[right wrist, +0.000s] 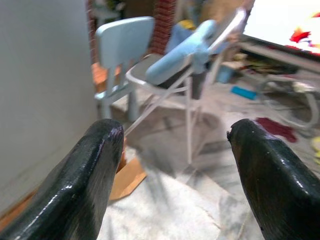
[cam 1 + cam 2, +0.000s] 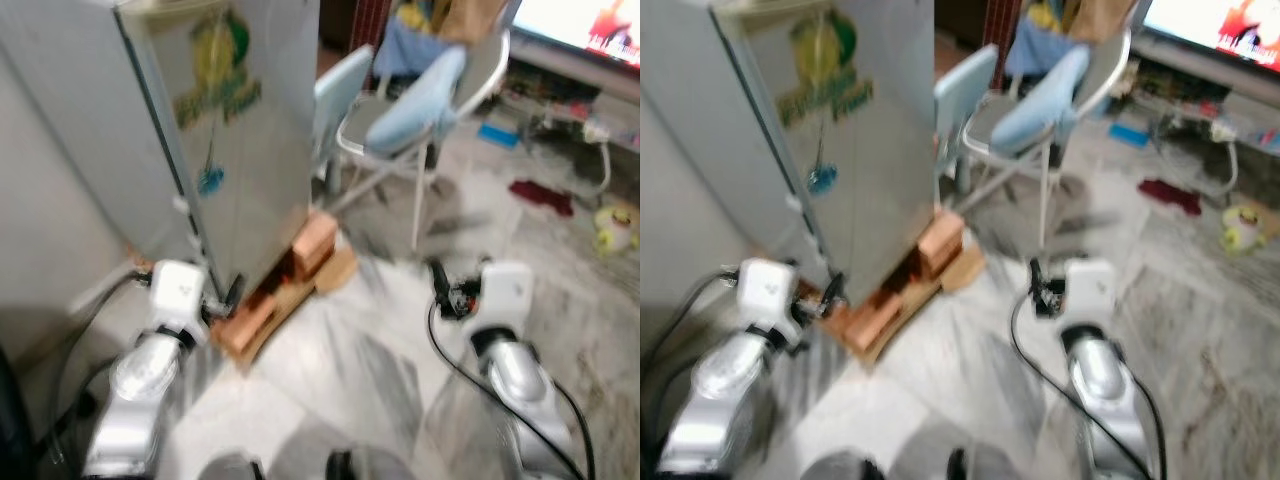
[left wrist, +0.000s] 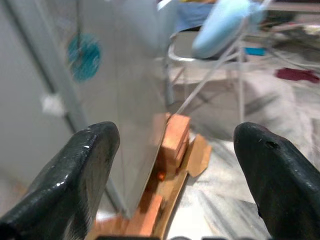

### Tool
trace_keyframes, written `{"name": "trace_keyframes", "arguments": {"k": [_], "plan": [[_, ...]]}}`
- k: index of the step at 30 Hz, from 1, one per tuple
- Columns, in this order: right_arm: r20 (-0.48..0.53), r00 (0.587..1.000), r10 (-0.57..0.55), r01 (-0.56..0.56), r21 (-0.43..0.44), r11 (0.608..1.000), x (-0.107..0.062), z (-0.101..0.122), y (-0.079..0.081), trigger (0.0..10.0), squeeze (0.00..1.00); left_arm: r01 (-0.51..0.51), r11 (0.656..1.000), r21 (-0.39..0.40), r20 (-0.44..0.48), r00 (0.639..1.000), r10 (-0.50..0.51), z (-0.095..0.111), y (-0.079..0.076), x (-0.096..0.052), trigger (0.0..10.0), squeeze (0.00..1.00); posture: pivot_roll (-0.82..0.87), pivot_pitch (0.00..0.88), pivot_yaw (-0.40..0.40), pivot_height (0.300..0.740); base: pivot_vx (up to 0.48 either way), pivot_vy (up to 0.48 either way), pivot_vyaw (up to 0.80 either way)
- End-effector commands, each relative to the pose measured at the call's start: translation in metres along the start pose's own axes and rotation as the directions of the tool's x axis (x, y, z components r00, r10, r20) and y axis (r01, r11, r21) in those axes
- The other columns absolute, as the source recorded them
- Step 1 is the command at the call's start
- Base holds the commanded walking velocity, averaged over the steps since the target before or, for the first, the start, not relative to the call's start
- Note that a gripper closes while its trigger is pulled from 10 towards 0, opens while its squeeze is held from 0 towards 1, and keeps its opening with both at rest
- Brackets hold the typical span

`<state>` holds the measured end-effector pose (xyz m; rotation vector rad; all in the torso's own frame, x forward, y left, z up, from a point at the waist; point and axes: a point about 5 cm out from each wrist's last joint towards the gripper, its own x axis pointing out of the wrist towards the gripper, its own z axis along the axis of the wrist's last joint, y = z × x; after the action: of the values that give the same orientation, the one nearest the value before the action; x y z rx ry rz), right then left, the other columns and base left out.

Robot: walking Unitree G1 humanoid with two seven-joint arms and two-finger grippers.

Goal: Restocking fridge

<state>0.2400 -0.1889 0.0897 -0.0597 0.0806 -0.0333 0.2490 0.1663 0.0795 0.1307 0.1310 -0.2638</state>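
Note:
The grey fridge [image 2: 235,150] stands at the upper left with its door shut. A green and yellow sticker [image 2: 218,70] is on the door, and a small blue ornament [image 2: 210,180] hangs below it. The fridge rests on orange bricks [image 2: 312,245] and a piece of cardboard [image 2: 335,272]. My left gripper [image 3: 175,155] is low beside the fridge's bottom corner, open with nothing between its black fingers [image 3: 75,175]. My right gripper [image 1: 175,155] hangs over the marble floor to the right of the fridge, also open and empty. The eye views are blurred.
A metal folding chair [image 2: 420,120] with a light blue cushion stands right of the fridge, beside a small pale blue chair [image 2: 337,90]. A lit TV screen [image 2: 590,25] is at the far right, with a dark red cloth [image 2: 540,196] and a yellow toy [image 2: 618,228] on the floor.

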Motion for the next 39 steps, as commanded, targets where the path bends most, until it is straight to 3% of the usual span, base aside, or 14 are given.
{"name": "trace_keyframes", "arguments": {"k": [1, 5, 13, 16, 23, 31, 39], "plan": [[0.026, 1.000, -0.017, 0.017, 0.006, 1.000, 0.001, 0.003, 0.001, 10.0, 0.00, -0.019, 0.999, 0.040, 0.007, 1.000, 0.019, 0.001, 0.007, -0.001, 10.0, 0.00, -0.02, 0.049, -0.027, 0.740, 0.000, 0.000, 0.00], [0.052, 0.997, -0.048, 0.048, 0.013, 0.999, 0.003, 0.005, 0.003, 10.0, 0.00, 0.015, 0.996, 0.090, -0.026, 1.000, -0.013, 0.000, 0.006, 0.007, 10.0, 0.00, -0.03, 0.029, 0.022, 0.740, 0.000, 0.000, 0.00], [0.058, 0.997, -0.055, 0.054, 0.017, 0.998, 0.005, 0.004, 0.007, 10.0, 0.00, 0.023, 0.997, 0.077, -0.028, 0.999, -0.021, 0.007, 0.014, 0.021, 10.0, 0.00, -0.03, 0.020, 0.022, 0.740, 0.000, 0.000, 0.00], [0.055, 0.998, -0.043, 0.042, 0.023, 0.999, 0.005, 0.005, 0.007, 10.0, 0.00, 0.006, 1.000, 0.031, -0.021, 1.000, -0.006, 0.009, 0.014, 0.021, 10.0, 0.00, -0.02, 0.030, 0.003, 0.740, 0.000, 0.000, -0.76], [0.053, 0.998, -0.023, 0.022, 0.029, 0.999, 0.014, 0.005, 0.010, 10.0, 0.00, 0.036, 0.999, -0.011, -0.014, 0.999, -0.036, 0.009, 0.003, 0.013, 10.0, 0.00, 0.01, 0.044, -0.032, 0.740, 0.000, 0.452, -0.80], [0.064, 0.998, -0.010, 0.008, 0.030, 1.000, 0.016, 0.008, 0.015, 10.0, 0.00, 0.061, 0.998, -0.023, -0.009, 0.998, -0.061, 0.009, -0.005, 0.015, 10.0, 0.00, 0.00, 0.041, -0.034, 0.740, 0.000, 0.480, -0.74], [0.072, 0.997, -0.021, 0.020, 0.021, 1.000, 0.014, 0.009, 0.012, 10.0, 0.00, 0.079, 0.997, -0.020, 0.002, 0.997, -0.079, 0.010, -0.011, 0.020, 10.0, 0.00, -0.01, 0.047, -0.036, 0.740, 0.000, 0.402, -0.06]]}}
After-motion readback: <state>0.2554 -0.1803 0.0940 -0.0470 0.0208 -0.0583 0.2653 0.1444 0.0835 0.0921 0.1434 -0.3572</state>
